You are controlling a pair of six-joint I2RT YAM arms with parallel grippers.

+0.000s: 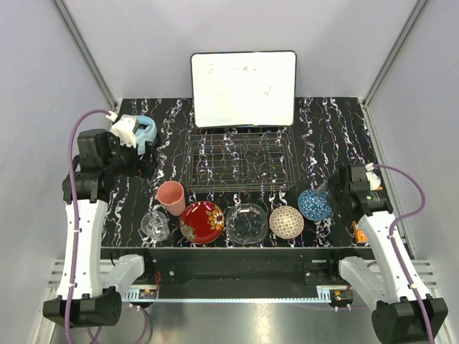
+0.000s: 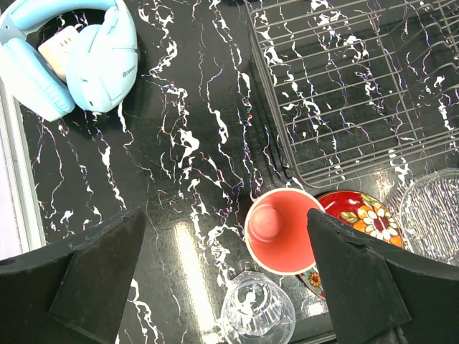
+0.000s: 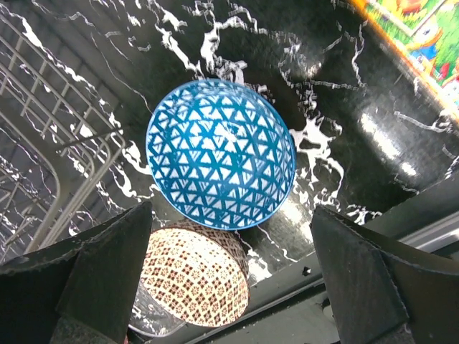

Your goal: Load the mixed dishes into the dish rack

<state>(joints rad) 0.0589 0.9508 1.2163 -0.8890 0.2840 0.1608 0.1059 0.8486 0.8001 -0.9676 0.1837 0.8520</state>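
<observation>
The empty silver wire dish rack [image 1: 240, 161] stands mid-table. In front of it, left to right, sit the clear glass mug [image 1: 155, 224], pink cup, red floral plate [image 1: 202, 222], clear glass dish [image 1: 247, 223], beige patterned bowl [image 1: 286, 221] and blue patterned bowl [image 1: 315, 204]. My left gripper [image 2: 226, 287] is open and empty, hovering above the cup [image 2: 283, 229] and mug [image 2: 258, 312]. My right gripper [image 3: 229, 287] is open and empty, hovering above the blue bowl [image 3: 221, 154] and beige bowl [image 3: 193, 276].
Light-blue headphones [image 1: 143, 130] lie at the back left, near the left arm. A white whiteboard [image 1: 244, 88] stands behind the rack. A colourful orange item [image 1: 358, 231] lies at the table's right front, by the right arm.
</observation>
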